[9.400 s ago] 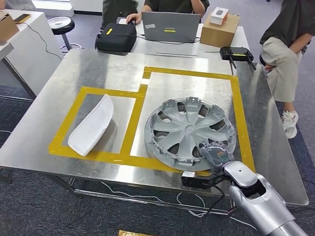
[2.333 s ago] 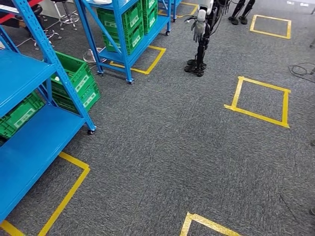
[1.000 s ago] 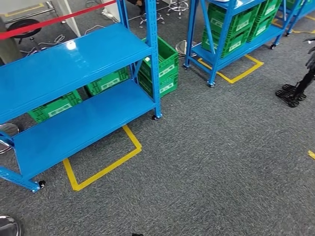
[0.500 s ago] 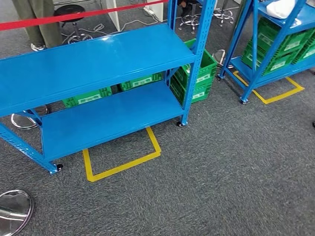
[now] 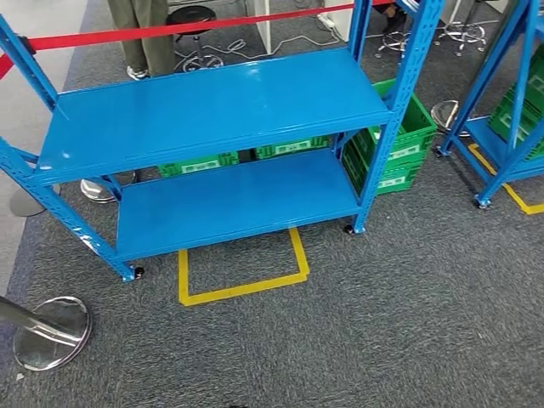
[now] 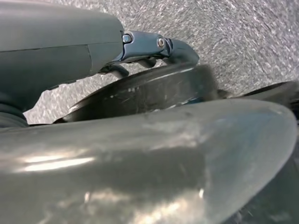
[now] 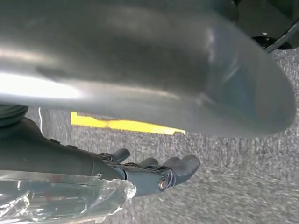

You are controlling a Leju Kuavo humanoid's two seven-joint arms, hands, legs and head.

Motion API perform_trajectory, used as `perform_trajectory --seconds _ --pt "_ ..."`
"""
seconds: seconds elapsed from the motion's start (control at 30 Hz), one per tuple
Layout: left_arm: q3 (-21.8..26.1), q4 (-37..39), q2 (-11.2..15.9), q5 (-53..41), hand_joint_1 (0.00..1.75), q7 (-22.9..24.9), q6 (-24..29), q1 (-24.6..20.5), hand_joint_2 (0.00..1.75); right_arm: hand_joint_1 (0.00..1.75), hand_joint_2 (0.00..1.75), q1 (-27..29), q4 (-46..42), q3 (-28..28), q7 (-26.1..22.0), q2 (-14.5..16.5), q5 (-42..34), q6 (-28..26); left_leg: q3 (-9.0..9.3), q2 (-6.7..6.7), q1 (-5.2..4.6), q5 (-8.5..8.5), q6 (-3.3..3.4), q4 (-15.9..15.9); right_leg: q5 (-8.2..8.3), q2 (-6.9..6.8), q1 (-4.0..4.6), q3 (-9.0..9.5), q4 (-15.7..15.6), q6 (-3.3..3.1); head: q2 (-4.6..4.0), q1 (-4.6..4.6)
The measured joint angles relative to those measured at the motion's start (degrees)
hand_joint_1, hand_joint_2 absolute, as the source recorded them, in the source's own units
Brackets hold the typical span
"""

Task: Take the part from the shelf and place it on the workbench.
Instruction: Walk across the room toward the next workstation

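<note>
Your view has swung since half a second ago: the blue shelf [image 5: 212,110] sits centred ahead. Both hands hang at the floor, right hand [image 7: 155,172] fingers straight, holding nothing; left hand [image 6: 155,46] unclear. You see no part on it.

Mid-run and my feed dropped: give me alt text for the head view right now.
A blue two-tier shelf on castors stands on grey carpet, both tiers bare, with a yellow tape square on the floor in front. Green crates sit behind and beside it, a red barrier tape and a person's legs beyond.
</note>
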Motion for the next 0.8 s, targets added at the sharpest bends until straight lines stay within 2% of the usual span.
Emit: perform_trajectory --seconds 0.03,0.07,0.1,0.13,0.17,0.2,0.23,0.27,0.3,0.33,0.37,0.4,0.47,0.5,0.53,0.57,0.63,0.7,0.77,0.8 --pt "0.0 0.0 0.0 0.0 0.00 0.0 0.0 0.0 0.00 0.00 0.00 0.0 -0.2 -0.1 0.0 0.1 0.1 0.1 0.11 0.16 -0.01 1.69 0.11 -1.5 -0.51 -0.73 0.04 0.61 0.0 0.02 0.00 0.00" --pt "0.0 0.0 0.0 0.0 0.00 0.0 0.1 0.1 0.00 0.00 0.00 0.0 -0.5 -0.2 0.0 0.2 0.1 0.1 1.05 0.70 -0.04 4.22 0.29 -4.4 -1.04 -1.39 0.07 1.23 -0.1 0.10 0.00 0.00" --pt "0.1 0.0 0.0 0.1 0.00 0.0 0.1 0.2 0.00 0.00 0.00 0.0 -0.7 -0.2 0.0 0.3 0.2 0.2 2.31 2.27 -0.18 6.81 0.49 -8.1 -1.63 -1.99 0.16 1.87 -0.1 0.30 0.00 -0.01" --pt "0.1 0.0 0.0 0.1 0.00 0.0 0.2 0.3 0.00 0.00 0.00 0.1 -0.9 -0.3 0.0 0.5 0.3 0.3 3.44 3.97 -0.39 8.04 0.78 -11.3 -2.21 -2.53 0.34 2.48 0.0 0.57 0.00 -0.09" --pt "0.1 0.0 -0.1 0.1 0.00 0.0 0.3 0.3 0.00 0.00 0.00 0.2 -1.1 -0.4 0.0 0.6 0.4 0.5 4.17 5.40 -0.58 8.50 1.10 -13.4 -2.76 -3.14 0.58 2.94 -0.1 0.90 0.01 -0.15" --pt "0.2 0.0 -0.1 0.2 0.00 0.0 0.4 0.4 0.00 0.00 0.00 0.3 -1.4 -0.5 0.1 0.7 0.5 0.6 4.44 6.15 -0.66 8.37 1.42 -14.6 -3.12 -3.80 0.81 3.61 -0.1 1.24 0.01 -0.24" --pt "0.2 0.0 -0.1 0.2 0.00 0.0 0.5 0.4 0.00 0.00 0.00 0.5 -1.7 -0.5 0.1 0.7 0.6 0.7 4.54 5.57 -0.61 7.91 1.77 -14.9 -3.36 -4.33 0.96 4.26 -0.2 1.56 0.01 -0.26" --pt "0.2 0.0 -0.2 0.2 0.00 0.0 0.6 0.4 0.00 0.00 0.00 0.6 -2.0 -0.6 0.1 0.8 0.7 0.8 4.81 4.57 -0.42 8.13 2.10 -14.9 -3.65 -4.63 0.96 4.83 -0.3 1.91 0.02 -0.17" --pt "0.3 0.0 -0.2 0.2 0.00 0.0 0.6 0.4 0.00 0.00 0.00 0.7 -2.3 -0.7 0.1 0.8 0.8 0.8 5.21 3.61 -0.22 8.21 2.44 -15.0 -3.97 -3.97 0.86 5.27 0.1 2.23 0.01 -0.05" --pt "0.3 0.0 -0.2 0.2 0.00 0.0 0.6 0.3 0.00 0.00 0.00 0.6 -2.5 -0.7 0.1 0.9 0.9 0.9 5.70 2.79 -0.09 8.09 2.81 -15.0 -4.61 -2.64 0.73 4.78 1.5 2.53 0.01 0.13" --pt "0.3 0.0 -0.2 0.2 0.00 0.0 0.6 0.3 0.00 0.00 0.00 0.6 -2.7 -0.7 0.1 1.0 1.0 0.9 6.18 2.03 -0.01 7.91 3.16 -15.1 -5.56 -1.08 0.60 3.45 4.1 2.78 0.01 0.28" --pt "0.3 0.0 -0.2 0.2 0.00 0.0 0.7 0.2 0.00 0.00 0.00 0.6 -2.8 -0.7 0.1 1.1 1.0 1.0 6.50 1.33 0.02 7.66 3.43 -15.1 -6.81 0.47 0.52 1.34 7.7 2.93 0.00 0.43" --pt "0.3 0.0 -0.2 0.2 0.00 0.0 0.7 0.2 0.00 0.00 0.00 1.0 -3.1 -0.8 0.2 1.2 1.3 1.5 7.15 -0.48 0.02 7.03 3.71 -15.1 -9.79 1.75 0.47 -3.49 14.2 3.07 0.00 0.60" --pt "0.3 0.0 -0.2 0.2 0.00 0.0 0.7 0.2 0.00 0.00 0.00 1.4 -3.4 -0.9 0.2 1.3 1.5 1.8 7.64 -1.48 0.02 6.63 3.69 -15.1 -10.54 1.96 0.46 -5.11 15.3 3.05 0.00 0.63" --pt "0.3 0.0 -0.2 0.2 0.00 0.0 0.8 0.2 0.00 0.00 0.00 1.6 -3.8 -1.0 0.3 1.4 1.7 2.1 8.28 -2.51 0.04 6.19 3.59 -15.1 -10.15 2.13 0.46 -5.88 14.5 2.99 0.00 0.64" --pt "0.3 0.0 -0.2 0.2 0.00 0.0 0.8 0.2 0.00 0.00 0.00 1.8 -4.1 -1.1 0.3 1.5 1.9 2.3 9.02 -3.43 0.08 5.71 3.44 -15.1 -8.38 2.51 0.43 -5.86 12.1 2.92 0.00 0.66" --pt "0.3 0.0 -0.2 0.2 0.00 0.0 0.8 0.2 0.00 0.00 0.00 1.9 -4.6 -1.5 0.3 1.7 2.2 2.7 10.35 -4.97 0.14 4.67 2.99 -15.0 -2.31 4.48 0.30 -4.85 5.6 2.68 0.00 0.77" --pt "0.3 0.0 -0.2 0.2 0.00 0.0 0.8 0.1 0.00 0.00 0.00 2.0 -5.0 -1.8 0.5 2.0 2.4 2.9 10.94 -6.14 0.18 3.88 2.38 -14.9 1.10 5.75 0.42 -4.12 2.3 1.90 0.00 0.91" --pt "0.3 0.0 -0.2 0.2 0.00 0.0 0.8 0.1 0.00 0.00 0.00 2.0 -5.5 -2.0 0.6 2.3 2.5 3.0 11.10 -6.67 0.18 3.65 1.75 -14.9 1.24 4.99 0.64 -3.64 2.0 0.89 0.00 0.96" --pt "0.3 0.1 -0.1 0.2 0.00 0.0 0.8 0.1 0.00 0.00 0.00 2.0 -5.8 -2.1 0.6 2.4 2.6 3.0 11.12 -6.03 0.13 3.57 1.45 -14.7 1.47 4.54 0.59 -3.27 1.8 0.55 0.00 0.93"
